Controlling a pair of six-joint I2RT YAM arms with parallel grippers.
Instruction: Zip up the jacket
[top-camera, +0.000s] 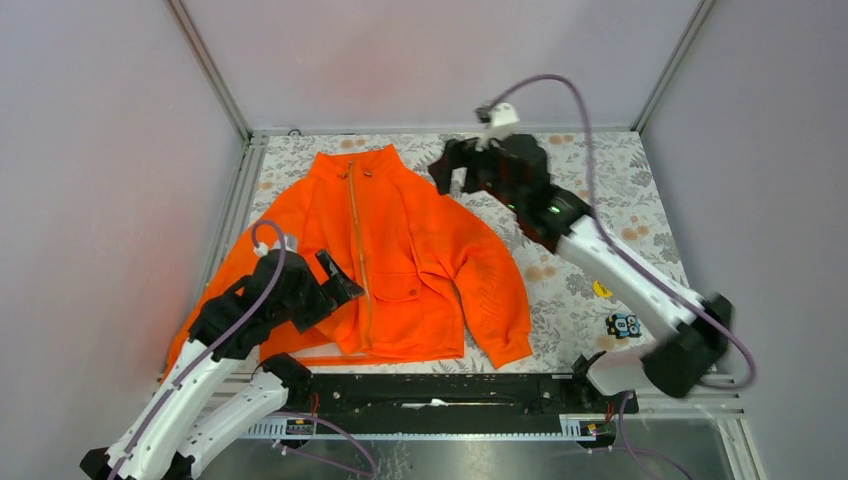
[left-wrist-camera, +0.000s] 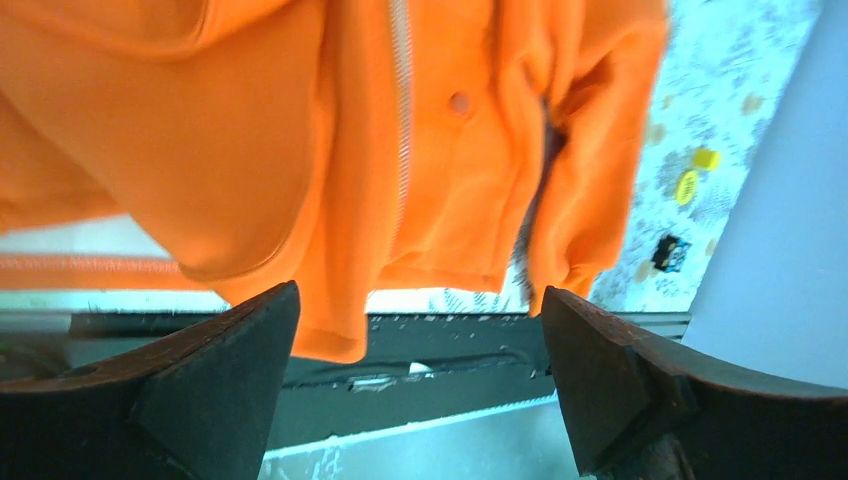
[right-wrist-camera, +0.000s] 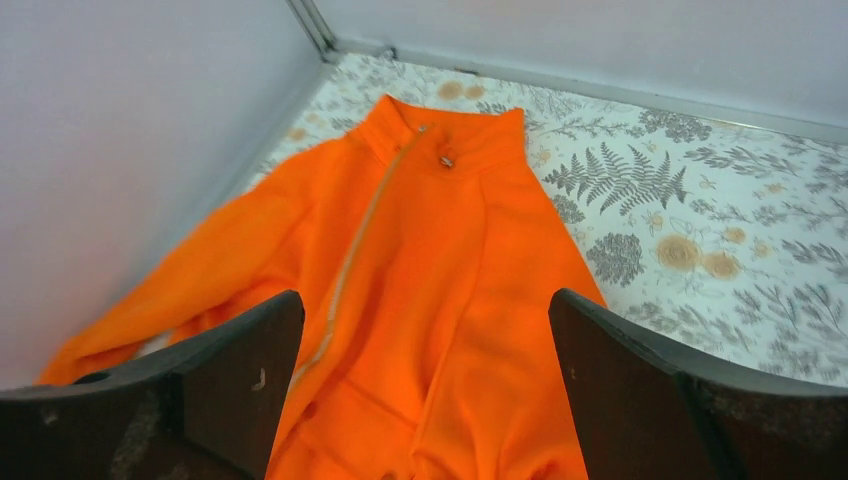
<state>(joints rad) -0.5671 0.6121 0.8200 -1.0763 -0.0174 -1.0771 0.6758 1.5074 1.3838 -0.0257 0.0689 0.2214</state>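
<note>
One orange jacket lies flat on the floral table, with two open grippers over it.

Nearest us, the left gripper (top-camera: 338, 278) has its two fingers spread wide with nothing between them, poised above the jacket (top-camera: 420, 250) beside the lower stretch of its single zipper (top-camera: 357, 240). The jacket lies front up on the table (top-camera: 650, 190), hem toward the arm bases, collar at the far side, both sleeves splayed outward. Out past the sleeve on the right we count two small yellow pieces (left-wrist-camera: 686, 186) and one small black-and-blue object (top-camera: 623, 325), all apart from the fabric. Farthest off, the right gripper (top-camera: 450, 178) hangs by the far shoulder, fingers likewise parted and empty. From above, the left arm overlaps the near left sleeve, and the zipper line shows from collar to hem.
</note>
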